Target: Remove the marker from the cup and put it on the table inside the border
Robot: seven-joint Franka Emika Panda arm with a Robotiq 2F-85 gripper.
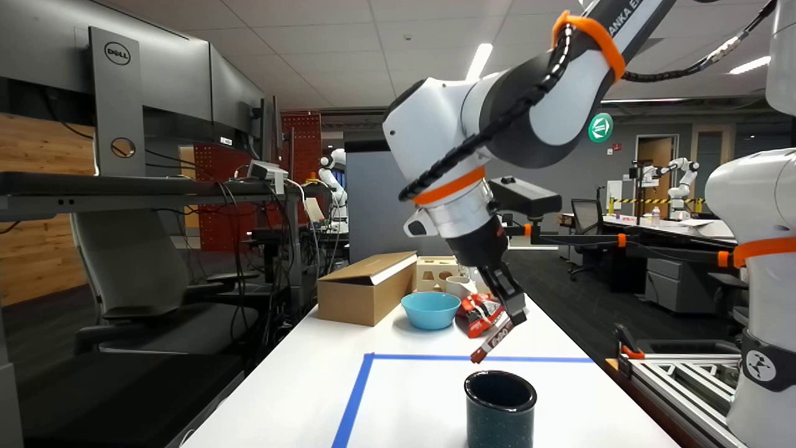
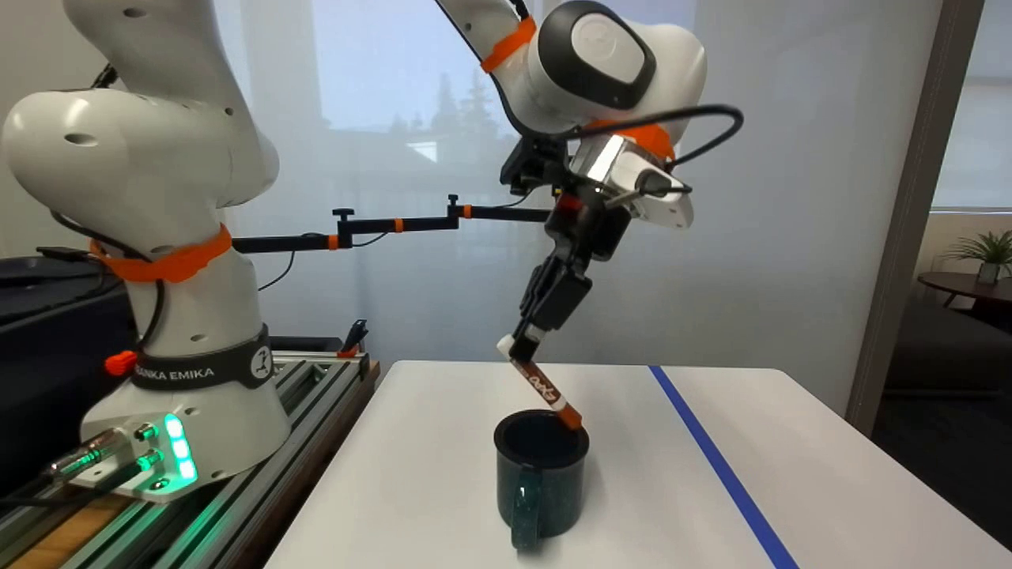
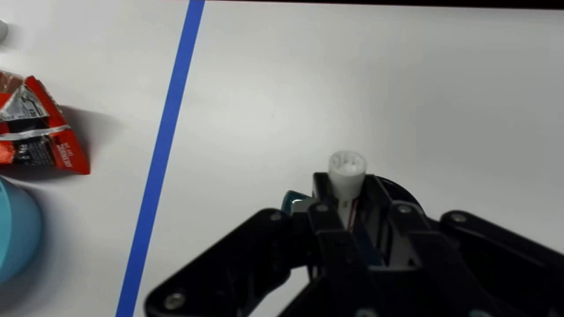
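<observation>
Obstructing wrist view of cup: gripper

Dk flr, wood wall, clg lts on.

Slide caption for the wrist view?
Gripper holding the marker near its white end, with blue tape and a red packet at frame left.

In an exterior view, looks along worktop, cup near; in an exterior view, faces shaded window, robot base left. Wrist view: close, downward past claw. All share cup.
</observation>
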